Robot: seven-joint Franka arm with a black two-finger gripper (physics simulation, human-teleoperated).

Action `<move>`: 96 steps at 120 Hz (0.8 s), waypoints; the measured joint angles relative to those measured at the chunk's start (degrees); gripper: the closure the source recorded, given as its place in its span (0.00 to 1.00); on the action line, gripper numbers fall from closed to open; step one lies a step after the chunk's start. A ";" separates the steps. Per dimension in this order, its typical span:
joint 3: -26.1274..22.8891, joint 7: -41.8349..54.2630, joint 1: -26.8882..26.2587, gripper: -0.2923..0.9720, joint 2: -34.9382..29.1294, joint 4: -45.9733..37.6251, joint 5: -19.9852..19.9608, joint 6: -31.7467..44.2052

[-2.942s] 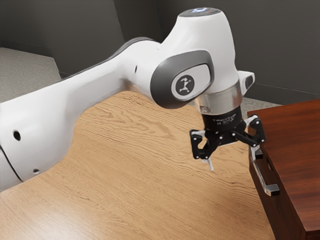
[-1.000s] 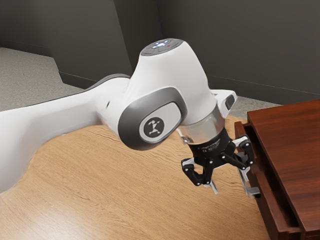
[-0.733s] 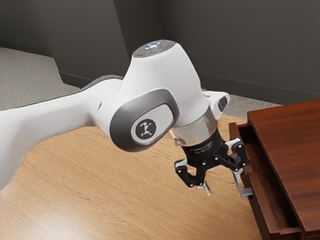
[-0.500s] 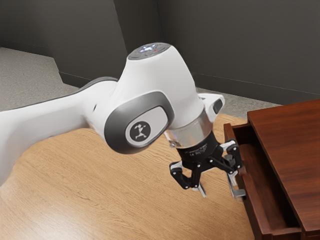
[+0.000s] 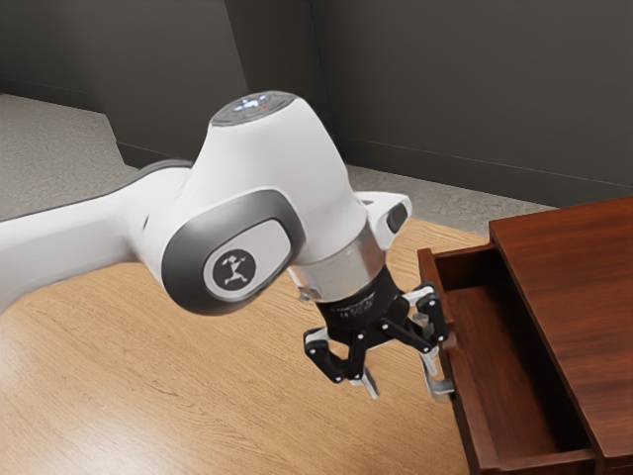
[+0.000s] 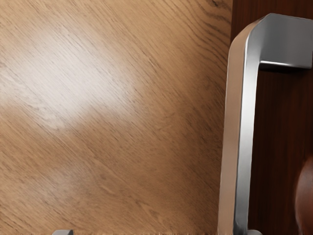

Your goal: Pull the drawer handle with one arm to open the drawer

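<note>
Dark-wood drawer (image 5: pixel 495 366) stands pulled out over the table (image 5: pixel 148 396); tool (image 5: pixel 404 388) spread apart, 1 finger at the handle (image 6: pixel 239 122).

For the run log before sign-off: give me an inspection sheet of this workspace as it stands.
Surface: light wood-grain table.
Job's things: drawer pulled well out of the dark red-brown cabinet, nothing visible inside; metal handle on its front.
Clutter: nothing seen.
Grippers: gripper open, one finger at the handle, the other apart from it over the table.
Cables: nothing seen.
Surroundings: grey floor, dark walls.
</note>
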 joint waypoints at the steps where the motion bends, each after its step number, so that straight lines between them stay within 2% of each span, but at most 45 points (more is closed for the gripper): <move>1: 0.00 0.01 0.00 0.44 -0.07 -0.10 0.00 0.00; 96: 1.73 0.86 -0.32 0.46 -7.83 -8.48 0.53 0.02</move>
